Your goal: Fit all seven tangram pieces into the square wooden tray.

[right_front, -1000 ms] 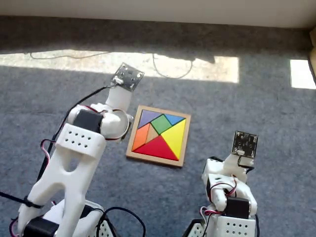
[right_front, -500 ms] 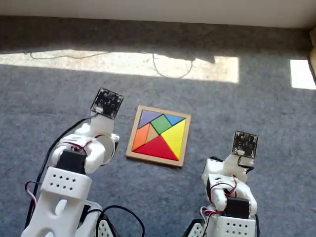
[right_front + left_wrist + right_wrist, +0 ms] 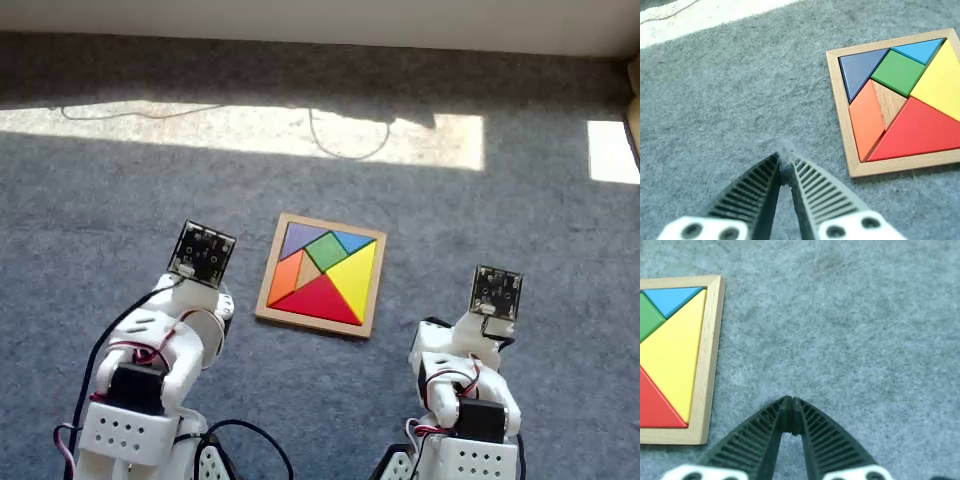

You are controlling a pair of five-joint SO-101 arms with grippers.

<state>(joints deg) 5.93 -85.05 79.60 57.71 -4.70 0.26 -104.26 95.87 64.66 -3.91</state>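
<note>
The square wooden tray lies on the grey carpet between the two arms, with the tangram pieces set flat inside it: purple, green, blue, orange, a small wood-coloured triangle, a large yellow triangle and a large red triangle. The left wrist view has the same tray beside my left gripper, which is shut with nothing in it, over bare carpet. My right gripper is shut and empty too, on the other side of the tray. Both arms are folded back near the front edge.
Grey carpet surrounds the tray on all sides. A thin cable loops across a sunlit strip at the back. A second sunlit patch lies at the far right.
The left arm has drawn back from beside the tray's far left corner toward the front, folding down. The right arm and the tray have not moved.
</note>
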